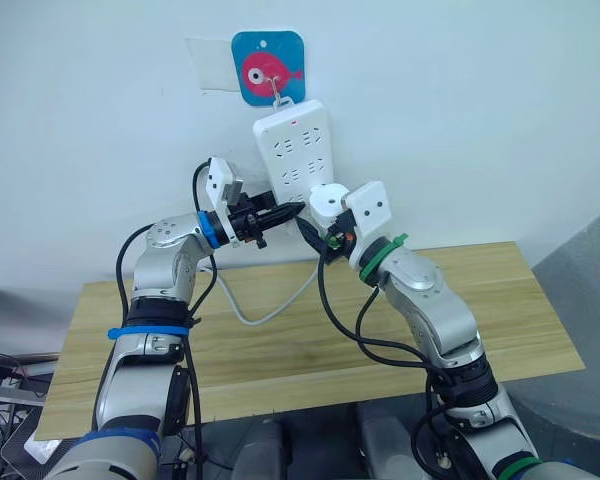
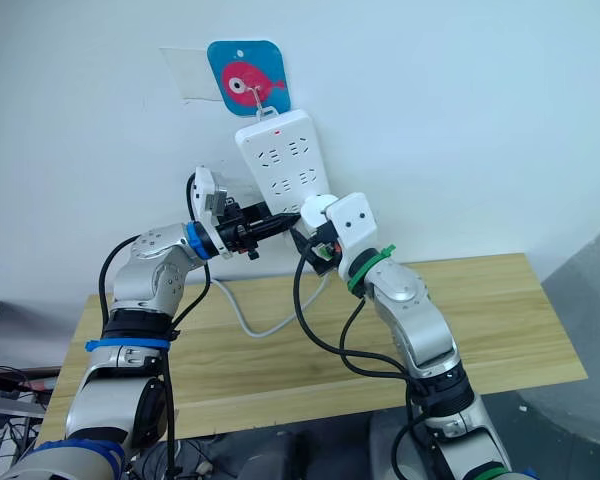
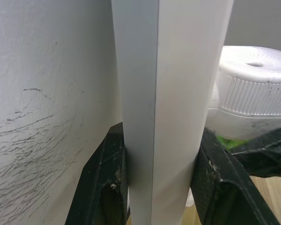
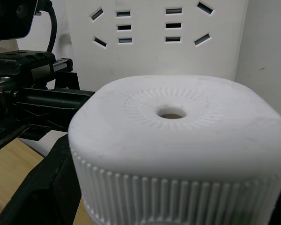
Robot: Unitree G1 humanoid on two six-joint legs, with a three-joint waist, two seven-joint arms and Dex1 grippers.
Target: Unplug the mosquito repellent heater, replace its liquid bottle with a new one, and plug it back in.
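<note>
The mosquito repellent heater [image 1: 327,200] sits at the lower right corner of the white power strip [image 1: 292,140], which hangs from a hook on a blue fish plaque [image 1: 268,66] on the wall above the wooden table [image 1: 500,300]. The right gripper [image 1: 325,222] is clamped on the heater's ribbed body, its dark fingers [image 4: 47,187] flanking the white shell, vent hole facing up toward the camera. The left gripper [image 1: 290,210] has its fingers [image 3: 105,183] pressed on either side of the strip's lower edge, steadying it from the left. Whether the prongs are seated in the sockets or free cannot be told from here. The main risk seems to be the strip itself: it hangs loosely from one hook, so a pull or push on the heater that is not straight along the prongs could swing or lift it off the hook, especially if the left hold slips on the smooth plastic. A skewed pull could also bend the prongs, and the ribbed shell might twist in the right gripper. The two grippers work close together, and the strip's cable [image 1: 270,305] trails beneath, so snagging looks possible.
</note>
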